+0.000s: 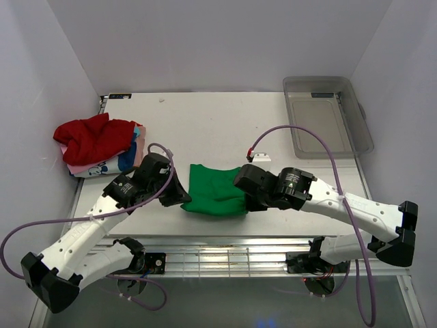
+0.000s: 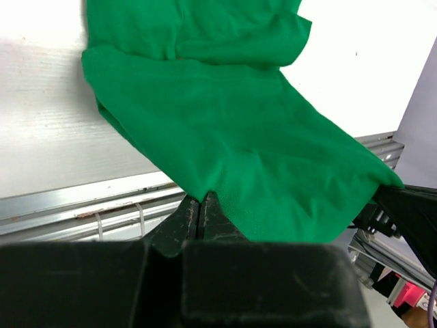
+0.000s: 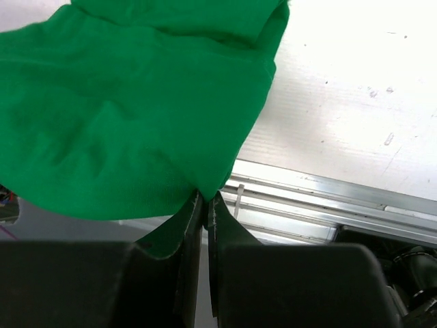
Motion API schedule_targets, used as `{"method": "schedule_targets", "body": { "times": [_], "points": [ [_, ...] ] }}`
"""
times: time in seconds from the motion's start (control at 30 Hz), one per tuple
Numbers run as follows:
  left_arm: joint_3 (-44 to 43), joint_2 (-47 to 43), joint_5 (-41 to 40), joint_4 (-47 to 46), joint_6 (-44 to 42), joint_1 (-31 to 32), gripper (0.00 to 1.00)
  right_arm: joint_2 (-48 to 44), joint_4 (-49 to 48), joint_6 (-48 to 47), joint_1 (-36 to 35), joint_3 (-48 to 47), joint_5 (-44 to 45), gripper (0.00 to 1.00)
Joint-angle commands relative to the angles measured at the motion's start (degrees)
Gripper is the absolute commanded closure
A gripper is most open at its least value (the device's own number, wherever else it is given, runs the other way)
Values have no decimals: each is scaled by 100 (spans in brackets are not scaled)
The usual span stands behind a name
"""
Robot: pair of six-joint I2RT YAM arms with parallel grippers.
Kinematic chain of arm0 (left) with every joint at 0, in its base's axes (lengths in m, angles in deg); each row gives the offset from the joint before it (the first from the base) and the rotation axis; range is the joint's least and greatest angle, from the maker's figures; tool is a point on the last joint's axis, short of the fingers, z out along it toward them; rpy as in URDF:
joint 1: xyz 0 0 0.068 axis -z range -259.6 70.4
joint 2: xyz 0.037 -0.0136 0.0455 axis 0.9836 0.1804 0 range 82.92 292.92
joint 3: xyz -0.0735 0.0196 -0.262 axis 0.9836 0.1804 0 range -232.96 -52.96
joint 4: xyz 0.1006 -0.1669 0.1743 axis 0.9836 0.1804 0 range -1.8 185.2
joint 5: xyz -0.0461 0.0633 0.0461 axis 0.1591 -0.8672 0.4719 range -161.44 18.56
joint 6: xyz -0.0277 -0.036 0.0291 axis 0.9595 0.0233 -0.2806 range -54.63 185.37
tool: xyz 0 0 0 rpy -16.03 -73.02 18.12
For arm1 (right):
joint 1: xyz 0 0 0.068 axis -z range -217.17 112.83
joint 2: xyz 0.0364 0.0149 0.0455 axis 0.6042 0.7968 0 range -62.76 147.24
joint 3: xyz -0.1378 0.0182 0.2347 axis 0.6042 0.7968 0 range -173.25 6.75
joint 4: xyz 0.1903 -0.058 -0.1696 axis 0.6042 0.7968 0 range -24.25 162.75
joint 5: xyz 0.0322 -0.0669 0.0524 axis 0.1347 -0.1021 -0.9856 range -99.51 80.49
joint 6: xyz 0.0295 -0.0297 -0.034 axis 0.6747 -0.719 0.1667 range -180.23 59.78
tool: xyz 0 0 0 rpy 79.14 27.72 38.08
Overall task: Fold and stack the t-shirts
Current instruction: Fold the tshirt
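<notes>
The green t-shirt (image 1: 213,191) was a plain bright green, with no print. The red t-shirt (image 1: 92,139) was plain as well. The pink and white t-shirt (image 1: 102,167) bore a blue and red print. The surface (image 1: 205,123) was white and the bin (image 1: 326,116) clear, greyish. The left tool (image 1: 181,198) and right tool (image 1: 247,202) were black, the arms (image 1: 362,208) white with black joints, and the cables (image 1: 321,140) purple.

I get bright, even light. The table (image 2: 382,61) beyond my left claw (image 2: 201,203) glares almost white, while the claw's own dark body, nearest the lens, looks soft and blurred.
</notes>
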Motion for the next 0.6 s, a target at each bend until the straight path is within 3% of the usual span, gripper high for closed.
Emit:
{"method": "schedule_targets", "body": {
  "times": [0.0,0.57],
  "points": [
    [2,136,-199,-371,24,7,100,170,159,-57,131,-209,529,92],
    [81,1297,-665,-1259,-29,-116,100,803,-1423,-1603,1590,565,205,92]
  ]
}}
